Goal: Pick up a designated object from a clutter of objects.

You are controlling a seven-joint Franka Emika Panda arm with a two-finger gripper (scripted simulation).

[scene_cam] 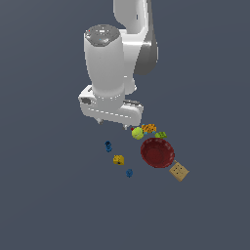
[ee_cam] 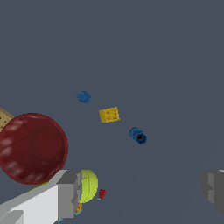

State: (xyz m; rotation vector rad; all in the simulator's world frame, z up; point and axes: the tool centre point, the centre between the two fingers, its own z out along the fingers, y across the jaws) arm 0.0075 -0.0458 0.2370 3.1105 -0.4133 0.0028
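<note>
Blue bolt (ee_cam: 138, 135) untouched; hand (ee_cam: 142, 188) wide open, empty.

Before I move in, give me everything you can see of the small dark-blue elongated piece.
The dark-blue elongated piece is tiny, far smaller than the red bowl, with knobby ends; in the wrist view one end faces the camera and shows a dark hole. It looks like plain matte plastic. It lies alone on the grey floor, touching nothing, nearest the yellow block. The gripper is open, clear of it.
</note>
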